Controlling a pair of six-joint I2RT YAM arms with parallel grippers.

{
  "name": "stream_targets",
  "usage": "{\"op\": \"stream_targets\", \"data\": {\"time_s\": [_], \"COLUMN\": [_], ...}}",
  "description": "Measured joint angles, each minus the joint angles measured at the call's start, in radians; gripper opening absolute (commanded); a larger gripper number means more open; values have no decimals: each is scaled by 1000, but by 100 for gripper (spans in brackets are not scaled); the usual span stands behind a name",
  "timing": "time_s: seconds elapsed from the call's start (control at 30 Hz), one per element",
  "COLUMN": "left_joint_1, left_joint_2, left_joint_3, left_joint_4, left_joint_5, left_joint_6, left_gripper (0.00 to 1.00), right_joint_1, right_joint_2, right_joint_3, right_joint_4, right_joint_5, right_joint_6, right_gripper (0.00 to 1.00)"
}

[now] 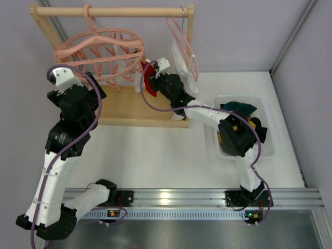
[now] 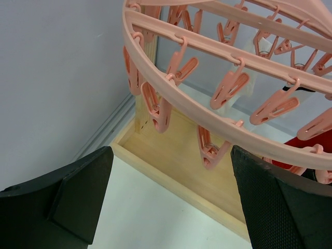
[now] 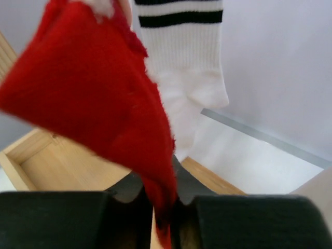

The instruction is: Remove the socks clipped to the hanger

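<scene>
The pink round hanger (image 1: 101, 54) with many clip pegs hangs from the wooden rack and fills the top of the left wrist view (image 2: 223, 78). A red sock (image 3: 98, 104) hangs from it, and my right gripper (image 3: 165, 218) is shut on its lower end. The red sock also shows at the ring's right side in the top view (image 1: 150, 84), next to my right gripper (image 1: 155, 83). A white sock with black stripes (image 3: 181, 57) hangs just behind it. My left gripper (image 2: 171, 207) is open and empty below the ring's left side (image 1: 65, 78).
The wooden rack (image 1: 124, 106) has a tray base and a top rail (image 1: 109, 11). A plain thin pink hanger (image 1: 182, 44) hangs at its right end. A clear bin (image 1: 270, 150) at the right holds several removed socks, teal, yellow and black.
</scene>
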Motion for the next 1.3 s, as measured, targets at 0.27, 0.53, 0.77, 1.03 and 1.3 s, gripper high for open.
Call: {"op": "stream_targets", "data": {"time_s": [0.27, 0.53, 0.77, 1.03, 1.3], "left_joint_1": [1, 1, 1, 1, 1], "left_joint_2": [-36, -166, -248, -241, -200], "left_joint_3": [-40, -109, -158, -208, -169], "left_joint_4": [-1, -36, -70, -108, -110], "left_joint_5": [147, 505, 713, 871, 933], "left_joint_6": [1, -15, -33, -73, -130], "left_gripper": [99, 99, 99, 99, 98], "right_joint_1": [-6, 57, 84, 114, 192], "right_joint_2": [-65, -394, -651, -844, -896], "right_joint_3": [-150, -456, -652, -816, -808], "right_joint_4": [109, 122, 135, 106, 35], "right_joint_5": [18, 117, 162, 207, 208], "right_joint_6": [28, 60, 111, 135, 127], "right_gripper": [0, 0, 0, 0, 0]}}
